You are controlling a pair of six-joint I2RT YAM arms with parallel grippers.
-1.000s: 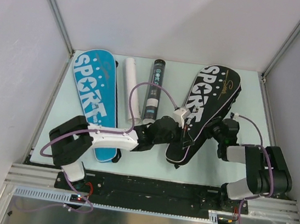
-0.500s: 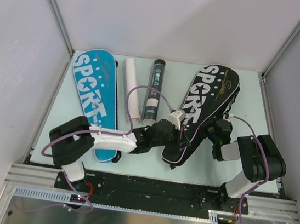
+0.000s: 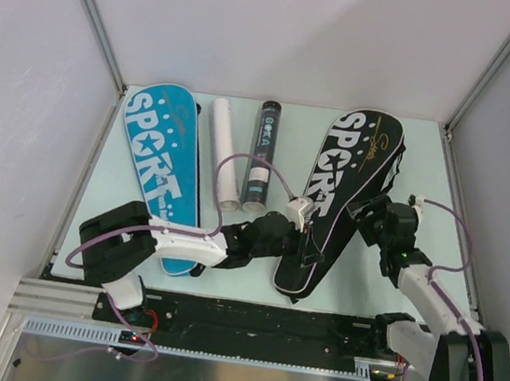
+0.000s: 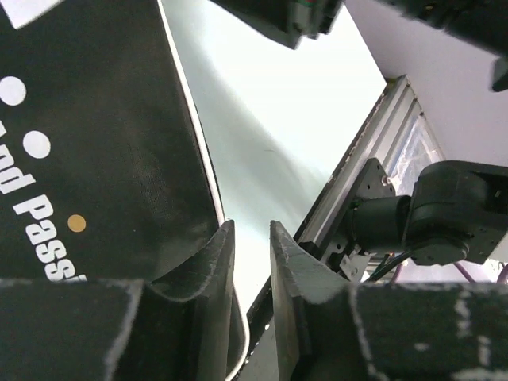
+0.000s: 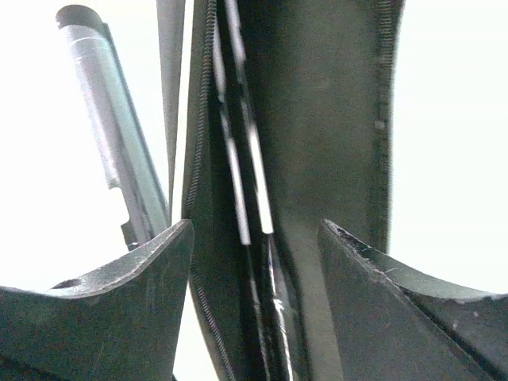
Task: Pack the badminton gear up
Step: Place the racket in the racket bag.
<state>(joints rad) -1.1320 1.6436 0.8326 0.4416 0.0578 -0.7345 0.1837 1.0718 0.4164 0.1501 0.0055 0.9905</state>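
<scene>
**A:** Black cover [image 3: 347,189], where is it?
**B:** On the table [image 3: 425,152], right of the black tube [image 3: 262,154]. My left gripper [image 4: 252,230], barely parted and empty, sits by its rim. My right gripper [image 5: 254,230] gapes astride its zipped edge.

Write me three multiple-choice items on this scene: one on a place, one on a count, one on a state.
1. The white tube lies: A beside the blue cover; B inside a box; C on the floor.
2. Tubes on the table: A one; B three; C two.
3. The right tool is: A shut; B open; C holding a tube.
Key: A, it lies just right of the blue cover; C, one white tube and one black tube; B, its fingers stand wide apart.
</scene>
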